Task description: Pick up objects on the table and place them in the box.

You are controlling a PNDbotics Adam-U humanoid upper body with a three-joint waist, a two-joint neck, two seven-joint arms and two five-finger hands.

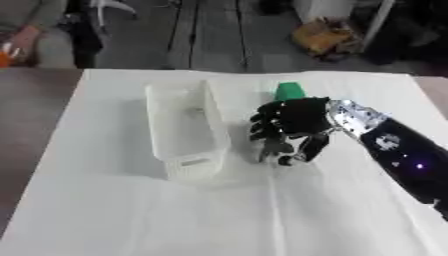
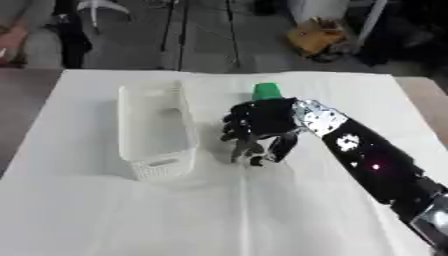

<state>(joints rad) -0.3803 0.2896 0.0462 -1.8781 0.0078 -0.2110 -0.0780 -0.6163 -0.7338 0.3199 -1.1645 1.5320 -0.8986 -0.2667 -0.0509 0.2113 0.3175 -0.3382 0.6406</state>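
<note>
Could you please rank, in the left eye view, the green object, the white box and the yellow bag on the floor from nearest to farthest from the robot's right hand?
From the right hand:
1. Green object, just behind the hand.
2. White box, to its left.
3. Yellow bag, on the floor beyond the table.

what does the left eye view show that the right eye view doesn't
Only the left eye view shows a small orange thing at its left edge, by a person's hand. Only the right eye view shows a silver joint of the right arm at its lower right corner. Both show the white slotted plastic box, the green object just behind the robot's black right hand, whose fingers curl down toward the white tablecloth. The left hand shows in neither.
</note>
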